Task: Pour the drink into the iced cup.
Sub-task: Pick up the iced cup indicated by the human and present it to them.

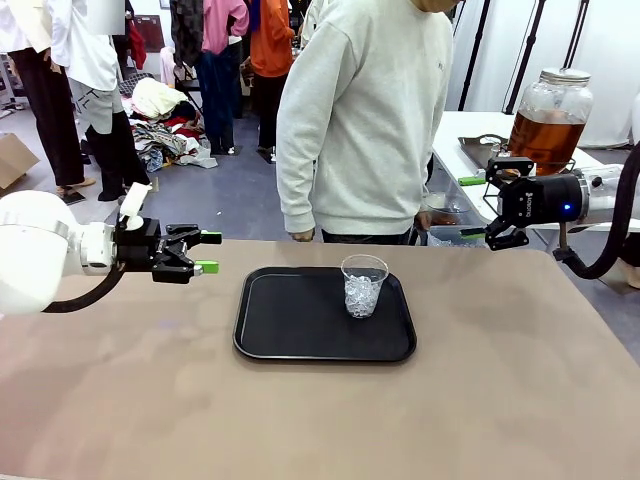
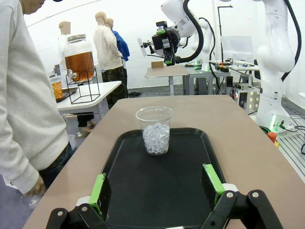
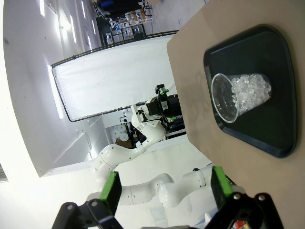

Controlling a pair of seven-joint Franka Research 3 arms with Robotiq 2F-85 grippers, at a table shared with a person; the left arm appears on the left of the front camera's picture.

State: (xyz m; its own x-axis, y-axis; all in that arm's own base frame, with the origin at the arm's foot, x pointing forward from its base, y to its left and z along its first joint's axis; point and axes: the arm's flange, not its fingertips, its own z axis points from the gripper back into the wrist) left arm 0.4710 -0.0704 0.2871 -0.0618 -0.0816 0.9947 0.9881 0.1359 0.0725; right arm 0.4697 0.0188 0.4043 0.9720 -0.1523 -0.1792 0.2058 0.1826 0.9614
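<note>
the broad brown counter (image 1: 520,400) takes up the whole foreground. at its far edge stands a person (image 1: 370,120) in a pale grey sweatshirt, one hand (image 1: 301,235) hanging down by the rim.

next in size, the black tray (image 1: 280,320), lying flat in the middle of the counter with its long side running across the front view.

off past the far right corner, on a white side counter (image 1: 465,128), there's the dispenser jar (image 1: 553,98). it's clear glass, upright on a black wire stand (image 2: 83,90), with a silvery lid (image 1: 565,75) on top. the drink (image 1: 545,140) is inside it, amber-brown and filling much of the jar, well apart from the tray.

now the arms. the left gripper (image 1: 209,252) hovers above the counter just left of the tray, its fingers pointing toward it, released and wide apart, with nothing between the green pads. the right gripper (image 1: 470,206) hangs high at the right, in front of the jar in the front view. it too is spread wide and grasps nothing.

smallest of all, the clear plastic cup (image 1: 363,285) stands upright on the right part of the tray, toward its far side, with ice (image 1: 360,295) piled in its lower half and no liquid in it.
</note>
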